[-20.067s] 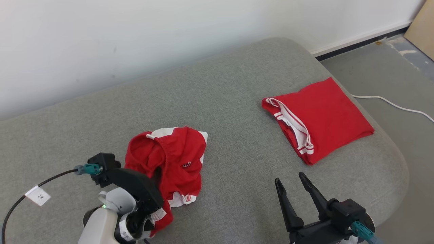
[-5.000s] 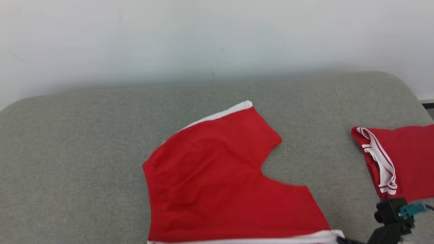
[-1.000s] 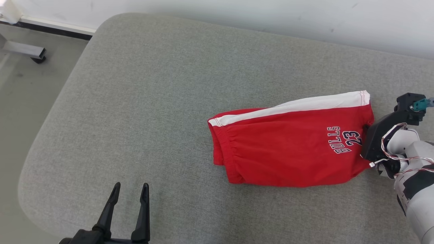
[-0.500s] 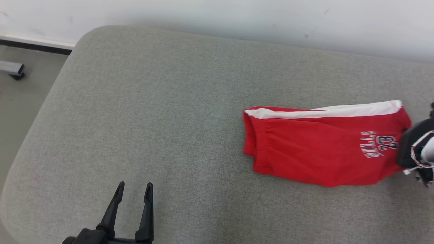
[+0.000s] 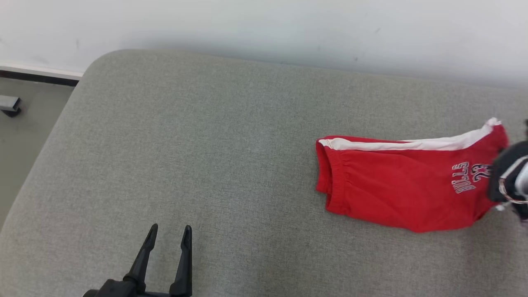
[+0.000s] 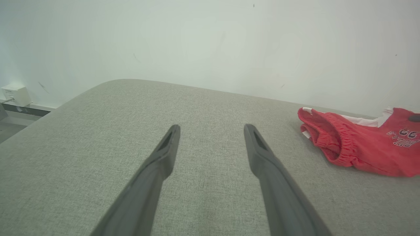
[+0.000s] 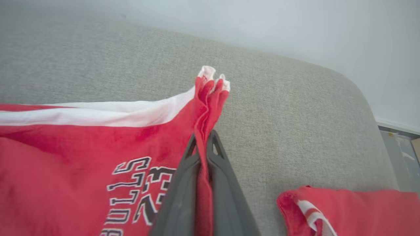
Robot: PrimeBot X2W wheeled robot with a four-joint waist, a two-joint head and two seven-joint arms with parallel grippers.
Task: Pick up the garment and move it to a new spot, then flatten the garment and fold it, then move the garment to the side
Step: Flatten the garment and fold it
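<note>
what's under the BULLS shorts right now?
The red shorts lie folded on the grey cushion, their hem end pinched in the shut right tool. Cushion shows around them; whatever lies directly beneath is covered by the fabric.

The garment (image 5: 396, 194) lies on the cushion (image 5: 185, 144), right of centre, a second garment (image 7: 354, 209) beside it.

Empty left gripper (image 5: 170, 227) with fingers wide apart, right gripper (image 7: 203, 136) tight on the garment (image 7: 65, 147) edge
</note>
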